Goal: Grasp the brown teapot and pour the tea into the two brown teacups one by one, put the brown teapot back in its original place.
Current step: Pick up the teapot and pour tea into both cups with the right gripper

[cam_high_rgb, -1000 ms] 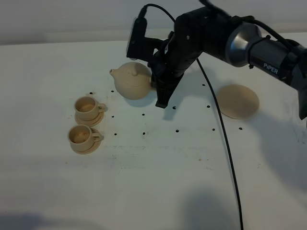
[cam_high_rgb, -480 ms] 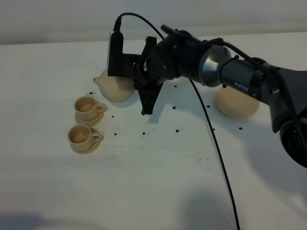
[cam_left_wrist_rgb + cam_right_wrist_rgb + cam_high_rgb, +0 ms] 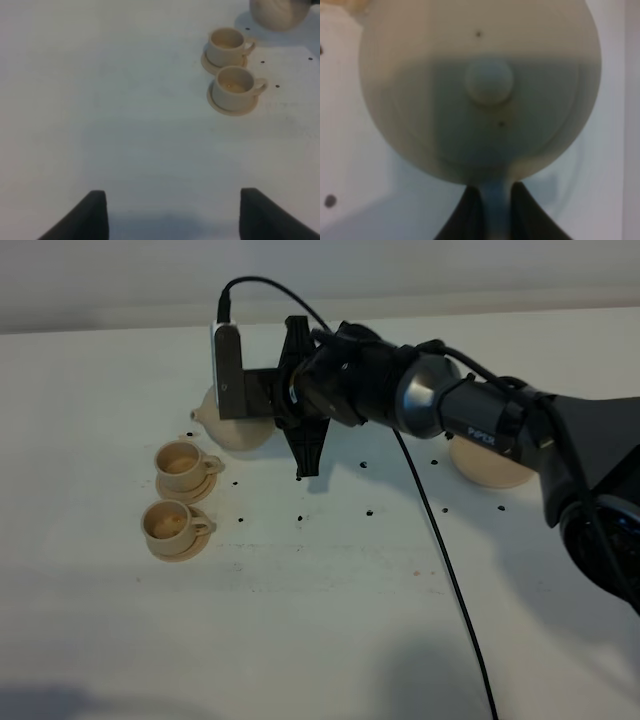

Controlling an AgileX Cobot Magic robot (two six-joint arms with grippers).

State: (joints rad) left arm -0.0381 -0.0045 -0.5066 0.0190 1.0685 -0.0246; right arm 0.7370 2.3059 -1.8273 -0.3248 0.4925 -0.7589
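The brown teapot (image 3: 238, 426) is held by its loop handle in my right gripper (image 3: 293, 435), which reaches across to the left. Its spout (image 3: 197, 415) points left, just behind the far teacup (image 3: 183, 462). The near teacup (image 3: 170, 525) stands in front of that one, each on its saucer. The right wrist view shows the teapot lid (image 3: 489, 80) from above, with the handle (image 3: 496, 210) pinched between the fingers. The round tan disc (image 3: 492, 462) lies at the right, partly hidden by the arm. My left gripper (image 3: 174, 217) is open and empty, with both cups (image 3: 227, 42) (image 3: 232, 87) ahead of it.
Small dark specks (image 3: 369, 511) are scattered on the white table (image 3: 320, 620) around the cups and the middle. The right arm's black cable (image 3: 450, 580) hangs across the table towards the front. The arm (image 3: 470, 415) spans the back middle.
My right gripper has carried the teapot leftward from the table's middle to just behind the far teacup, and the wrist has turned. The cups and disc have not moved.
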